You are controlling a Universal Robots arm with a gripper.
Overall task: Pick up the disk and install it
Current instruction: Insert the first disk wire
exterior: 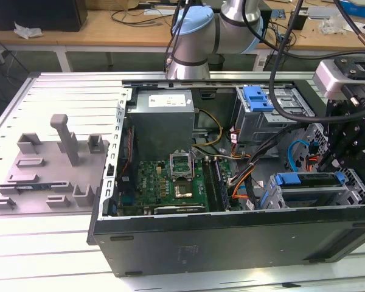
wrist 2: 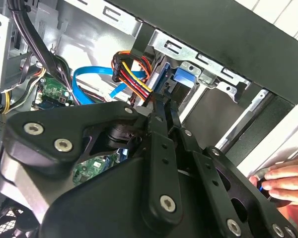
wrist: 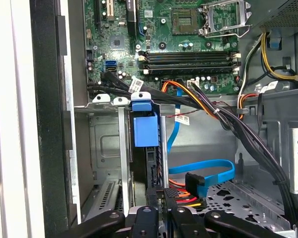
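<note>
Hanging over an open computer case [exterior: 231, 243] lying on its side on a slotted metal surface [exterior: 48, 267] – arching in from the far side as a robot arm [exterior: 201, 30] and holding the gripper [exterior: 351, 159] low at the corner of the case on the exterior view's right

Showing the disk [exterior: 310, 180] standing on edge in the near drive cage [exterior: 359, 182], its blue carrier running along the top and its silver-grey side facing the case wall

Looking along the gripper [wrist: 160, 212] in the first wrist view, straight at the disk [wrist: 144, 130] slotted between the cage's metal rails, with a blue data cable [wrist: 208, 171] and a bundle of red, orange and yellow power leads [wrist: 181, 191] lying just beside it

Pressing right up to the carrier's blue end [wrist 2: 181, 79] in the second wrist view – leaving it impossible to tell whether the gripper [wrist 2: 164, 101] is clamped on the disk or merely against it

Showing beyond the outer edge of the case, a person's hand [wrist 2: 283, 183]

Sitting further inside, the green motherboard [exterior: 170, 176], the grey power supply [exterior: 161, 118] and a second cage topped by a blue bracket [exterior: 257, 97]; lying apart on the exterior view's left, a grey parts fixture [exterior: 48, 176]
</note>
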